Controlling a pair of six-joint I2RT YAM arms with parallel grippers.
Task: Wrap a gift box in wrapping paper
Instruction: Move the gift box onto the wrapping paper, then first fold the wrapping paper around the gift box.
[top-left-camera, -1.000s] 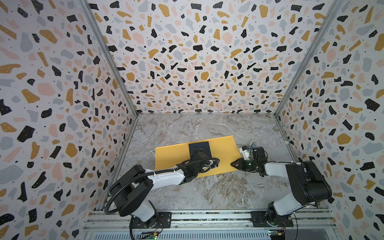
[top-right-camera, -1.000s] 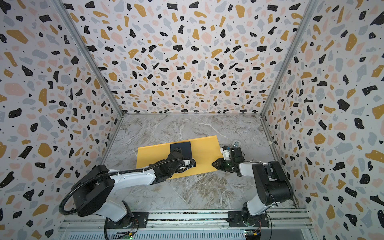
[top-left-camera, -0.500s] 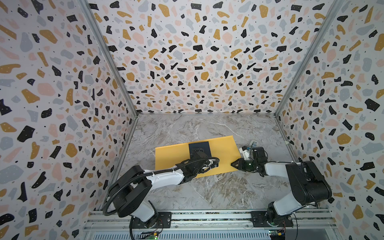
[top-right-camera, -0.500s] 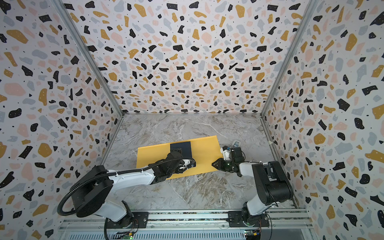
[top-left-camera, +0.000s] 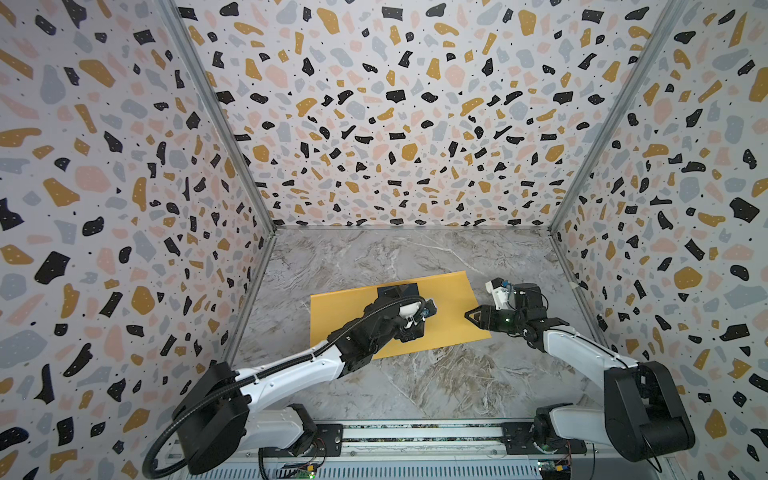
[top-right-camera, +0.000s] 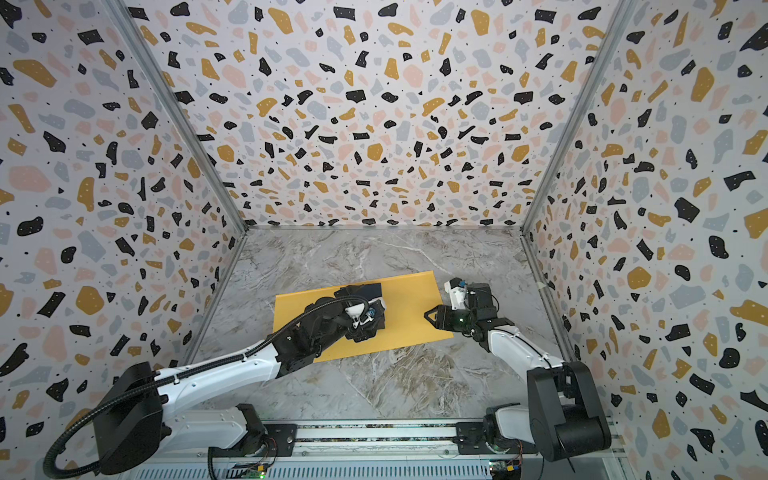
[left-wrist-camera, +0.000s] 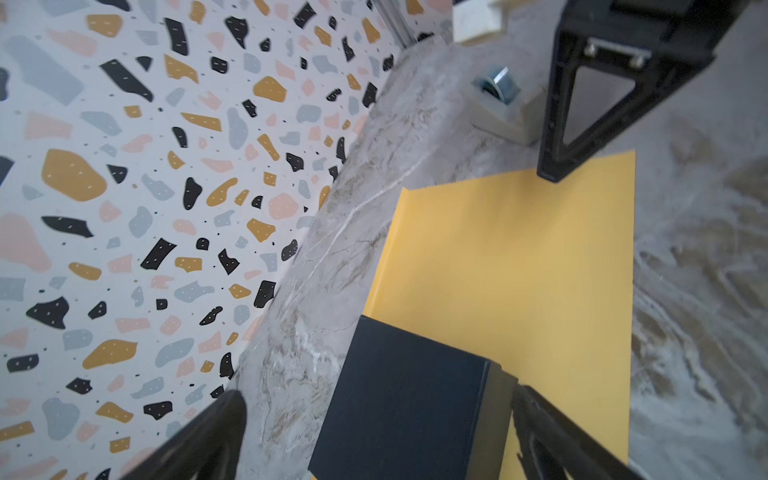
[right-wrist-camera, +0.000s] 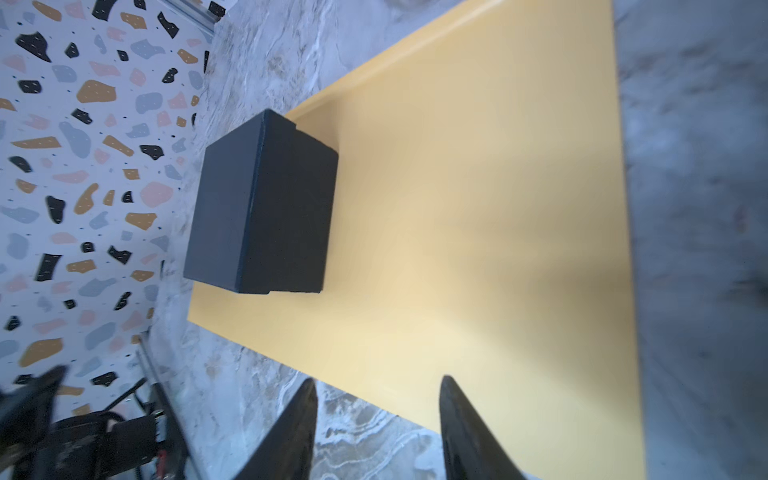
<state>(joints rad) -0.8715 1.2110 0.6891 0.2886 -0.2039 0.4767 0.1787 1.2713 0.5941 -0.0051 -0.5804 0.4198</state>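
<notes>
The mustard-yellow wrapping paper (top-left-camera: 444, 316) (top-right-camera: 409, 316) lies flat on the marble floor in both top views. The dark navy gift box (top-left-camera: 397, 289) (top-right-camera: 365, 289) (right-wrist-camera: 257, 203) stands on the paper by its far edge. My left gripper (left-wrist-camera: 376, 397) is open and is held above the box (left-wrist-camera: 407, 407), with neither finger (left-wrist-camera: 548, 436) beside it. In the top views the left wrist hides the box's near part. My right gripper (top-left-camera: 467, 314) (right-wrist-camera: 378, 390) is open at the paper's right edge, holding nothing.
Terrazzo-patterned walls close the marble floor (top-left-camera: 415, 386) on three sides. A pale block with a shiny roll (left-wrist-camera: 503, 104) sits on the floor behind the right gripper. The arms' base rail (top-left-camera: 415, 432) runs along the near edge.
The right gripper's jaws have parted at the paper's edge. The left arm has risen and turned; the box and the paper have not visibly moved.
</notes>
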